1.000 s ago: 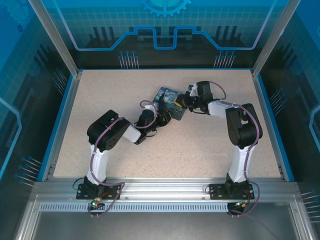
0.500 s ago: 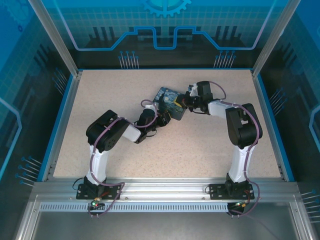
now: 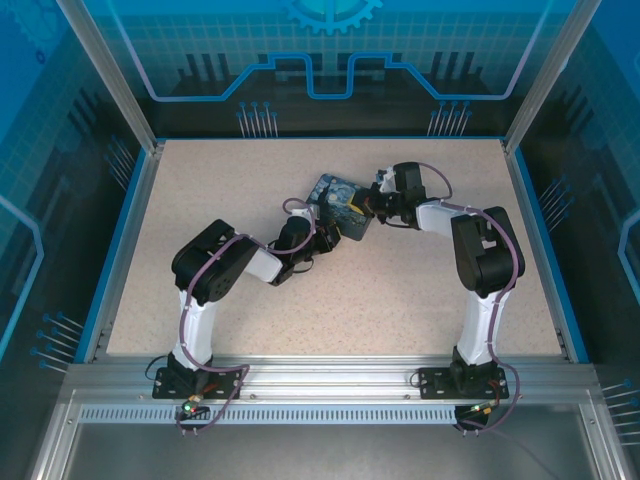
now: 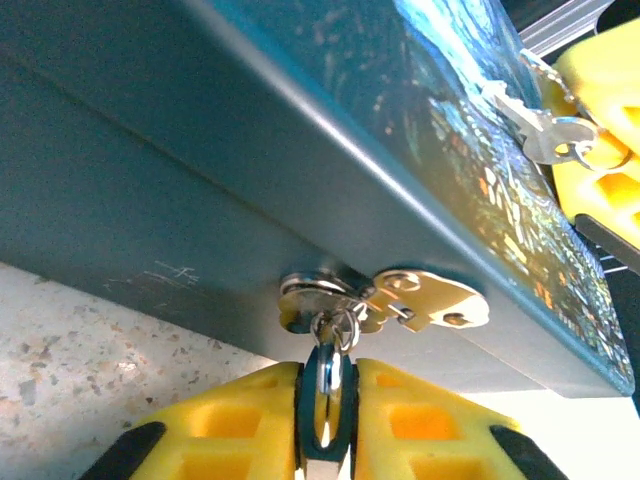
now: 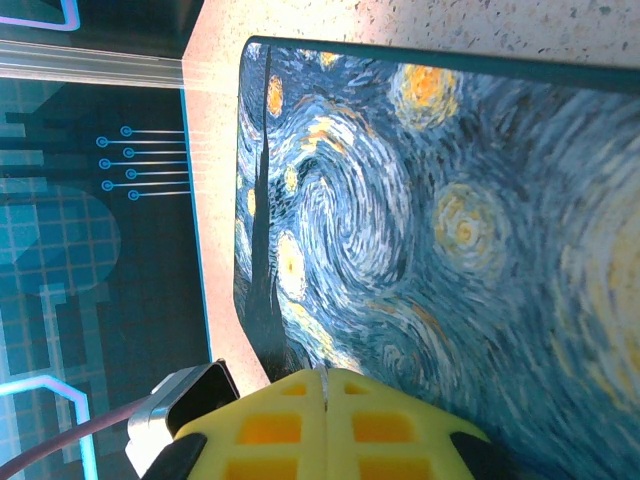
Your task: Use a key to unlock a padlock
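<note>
The small bluish padlock (image 4: 328, 372) hangs by its shackle from a brass hasp (image 4: 425, 300) on the side of the dark-blue painted box (image 4: 250, 150). My left gripper (image 4: 327, 405) is shut on the padlock body, one yellow finger on each side. In the top view the left gripper (image 3: 322, 232) is at the box's (image 3: 340, 203) near side and my right gripper (image 3: 372, 206) at its right end. The right gripper (image 5: 322, 385) is shut on the thin grey key (image 4: 528, 115), whose blade lies over the box lid (image 5: 450, 220).
The box lies tilted in the middle of the speckled table (image 3: 220, 190), toward the back. Blue rails (image 3: 120, 240) and transparent walls fence the table on the left, right and far sides. Both arms crowd around the box.
The left gripper's fingers have closed in on the padlock. The arms, the box and the right gripper have hardly moved.
</note>
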Controlling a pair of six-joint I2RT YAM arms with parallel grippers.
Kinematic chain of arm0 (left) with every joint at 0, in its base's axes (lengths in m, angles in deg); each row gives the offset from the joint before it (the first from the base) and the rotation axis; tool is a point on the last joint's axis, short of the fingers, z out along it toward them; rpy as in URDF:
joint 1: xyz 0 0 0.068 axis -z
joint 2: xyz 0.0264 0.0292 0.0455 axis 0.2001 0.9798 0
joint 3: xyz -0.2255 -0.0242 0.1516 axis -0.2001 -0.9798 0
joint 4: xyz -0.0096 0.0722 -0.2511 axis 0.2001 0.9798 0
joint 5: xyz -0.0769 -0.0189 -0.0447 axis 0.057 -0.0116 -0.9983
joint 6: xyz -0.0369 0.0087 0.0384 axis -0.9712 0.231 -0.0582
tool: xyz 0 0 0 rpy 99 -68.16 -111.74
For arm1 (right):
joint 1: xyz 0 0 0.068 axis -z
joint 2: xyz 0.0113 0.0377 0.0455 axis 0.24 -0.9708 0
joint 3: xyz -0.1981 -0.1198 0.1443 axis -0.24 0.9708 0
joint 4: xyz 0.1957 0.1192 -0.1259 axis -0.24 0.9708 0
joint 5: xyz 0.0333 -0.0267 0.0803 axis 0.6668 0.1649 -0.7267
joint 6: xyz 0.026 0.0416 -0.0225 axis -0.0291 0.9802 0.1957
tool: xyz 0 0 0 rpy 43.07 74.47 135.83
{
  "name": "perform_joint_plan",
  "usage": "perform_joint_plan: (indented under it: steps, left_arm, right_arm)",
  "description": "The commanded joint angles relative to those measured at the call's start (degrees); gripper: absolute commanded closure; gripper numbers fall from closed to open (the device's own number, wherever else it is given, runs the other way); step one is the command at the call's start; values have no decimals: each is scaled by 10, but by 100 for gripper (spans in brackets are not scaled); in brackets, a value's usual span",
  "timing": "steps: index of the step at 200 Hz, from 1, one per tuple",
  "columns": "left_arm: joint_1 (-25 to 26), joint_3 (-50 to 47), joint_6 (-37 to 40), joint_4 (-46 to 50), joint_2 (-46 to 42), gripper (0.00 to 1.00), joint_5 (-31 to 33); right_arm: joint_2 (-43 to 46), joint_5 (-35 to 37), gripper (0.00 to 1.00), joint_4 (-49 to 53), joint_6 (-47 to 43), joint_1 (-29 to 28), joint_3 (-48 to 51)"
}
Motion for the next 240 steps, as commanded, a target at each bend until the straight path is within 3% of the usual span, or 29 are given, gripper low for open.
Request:
perform_joint_plan:
  steps: [1, 20, 79, 126, 240]
  left_arm:
    - [1, 3, 14, 54, -2, 88, -11]
    - [0, 10, 16, 68, -1, 100, -13]
    - [0, 26, 14, 109, -22, 100, -45]
    - [-1, 55, -3, 207, -68, 100, -82]
    - [-7, 60, -84, 271, -109, 100, -110]
  right_arm:
    - [-38, 19, 100, 68, -8, 6, 13]
    - [-38, 18, 100, 68, -7, 5, 13]
    - [-37, 16, 100, 69, -5, 6, 7]
    - [-11, 7, 100, 72, -2, 16, -7]
    - [147, -4, 100, 56, 14, 33, 38]
